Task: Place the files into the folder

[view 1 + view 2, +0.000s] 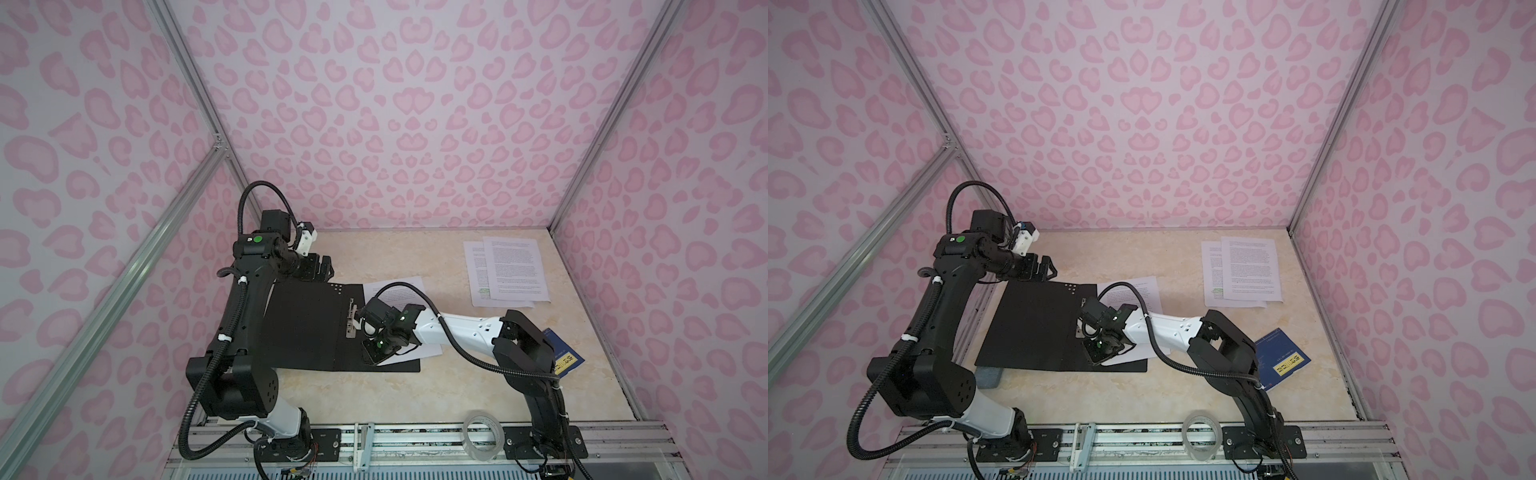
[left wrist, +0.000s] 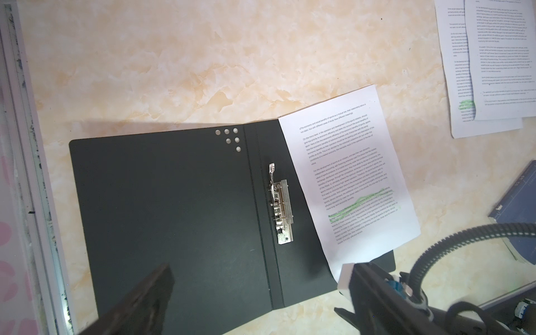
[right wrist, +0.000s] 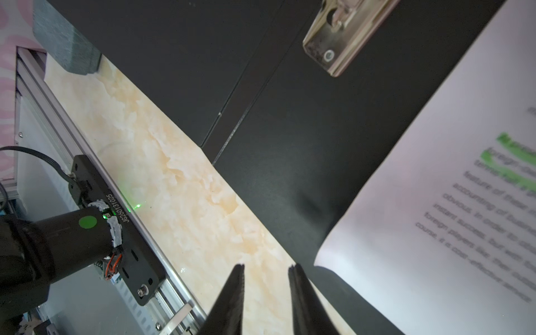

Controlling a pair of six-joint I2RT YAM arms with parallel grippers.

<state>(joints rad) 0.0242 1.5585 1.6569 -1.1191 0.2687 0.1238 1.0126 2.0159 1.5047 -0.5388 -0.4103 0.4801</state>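
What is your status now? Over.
Left gripper open, empty. Right gripper open, empty. One sheet skewed on open folder, two sheets on table. Nothing in way.

Both top views: high above the near edge, looking steeply down toward the far wall [image 1: 415, 124], whole table [image 1: 395, 257] in frame; nearly the same picture twice, shifted slightly sideways. Left wrist: well above the far left, looking down on the open folder [image 2: 162, 203], its clip [image 2: 282, 208], the sheet [image 2: 348, 174] on it and the far-right sheets [image 2: 493, 58]; all shared with the top views. Right wrist: very close, low over the folder's near edge, facing apparently near-left toward the rail [image 3: 58, 116]; clip and sheet shared with the left wrist, blurred here.
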